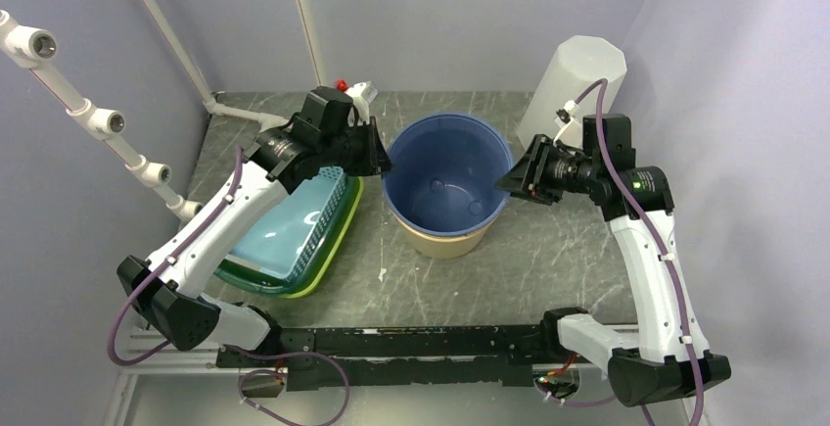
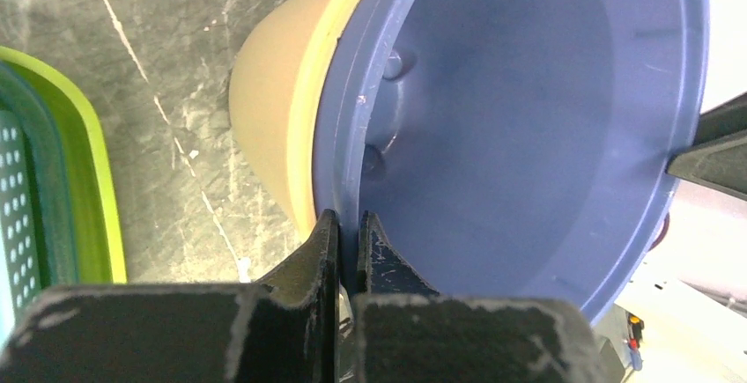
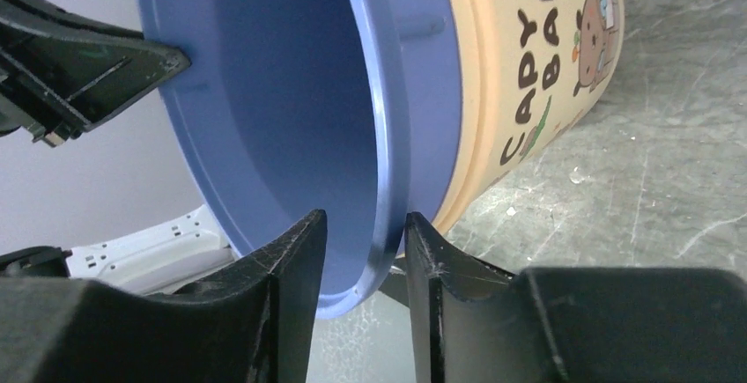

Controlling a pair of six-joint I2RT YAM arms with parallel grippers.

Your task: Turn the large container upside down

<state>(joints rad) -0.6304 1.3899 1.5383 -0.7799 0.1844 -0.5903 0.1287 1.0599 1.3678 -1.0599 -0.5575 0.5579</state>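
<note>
Blue-lined tan bucket (image 1: 445,179): standing upright mid-table. Left gripper (image 1: 382,162): pinching its left rim tight. Right gripper (image 1: 509,179): straddling the right rim, jaws partly apart. Nested baskets (image 1: 294,240) lying beside the left arm; white faceted container (image 1: 573,78) standing behind the right arm.

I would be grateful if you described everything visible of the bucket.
The bucket looks plastic: blue inside and on its wide rim, tan outside, printed with cartoon animals and the letters CAPY BAR. Small bumps show low on the inside. It stands upright, mouth up and empty, on the table. The left pincer is shut on its left rim; the right pincer straddles the right rim, open.
</note>
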